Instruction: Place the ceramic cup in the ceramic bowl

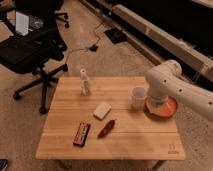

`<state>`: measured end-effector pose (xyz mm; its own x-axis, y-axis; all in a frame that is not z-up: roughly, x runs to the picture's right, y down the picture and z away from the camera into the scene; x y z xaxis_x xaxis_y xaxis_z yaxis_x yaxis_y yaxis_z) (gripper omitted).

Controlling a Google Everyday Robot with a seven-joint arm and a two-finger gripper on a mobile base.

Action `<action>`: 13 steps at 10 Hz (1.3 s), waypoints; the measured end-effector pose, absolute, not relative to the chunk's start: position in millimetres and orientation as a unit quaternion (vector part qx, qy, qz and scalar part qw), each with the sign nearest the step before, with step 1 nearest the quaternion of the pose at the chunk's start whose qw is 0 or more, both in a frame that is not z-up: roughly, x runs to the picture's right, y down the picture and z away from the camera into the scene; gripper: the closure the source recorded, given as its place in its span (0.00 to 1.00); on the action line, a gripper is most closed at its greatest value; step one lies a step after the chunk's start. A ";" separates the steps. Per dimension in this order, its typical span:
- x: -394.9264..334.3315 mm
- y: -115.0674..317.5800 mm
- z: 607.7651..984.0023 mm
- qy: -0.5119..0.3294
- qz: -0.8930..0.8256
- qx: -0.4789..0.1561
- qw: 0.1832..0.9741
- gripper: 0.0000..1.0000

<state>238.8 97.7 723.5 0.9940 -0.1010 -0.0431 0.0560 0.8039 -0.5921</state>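
The ceramic cup [138, 96] is seen upright, right of centre on the counter [125, 145], just left of the claw [153, 104]. The claw is poised over the left edge of the ceramic bowl [170, 111]. Whether it is wide or narrow cannot be told.

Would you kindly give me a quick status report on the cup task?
Gripper well above ceramic bowl left edge, beside ceramic cup. Cup upright on table, outside bowl. Nothing between them.
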 end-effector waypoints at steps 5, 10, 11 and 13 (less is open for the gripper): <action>220.9 103.5 741.5 0.062 -0.051 -0.317 0.945 0.93; 225.5 104.1 745.4 0.068 -0.051 -0.327 0.941 0.93; 222.9 103.6 748.2 0.068 -0.054 -0.329 0.940 0.93; 225.9 98.8 750.9 0.071 -0.052 -0.339 0.937 0.93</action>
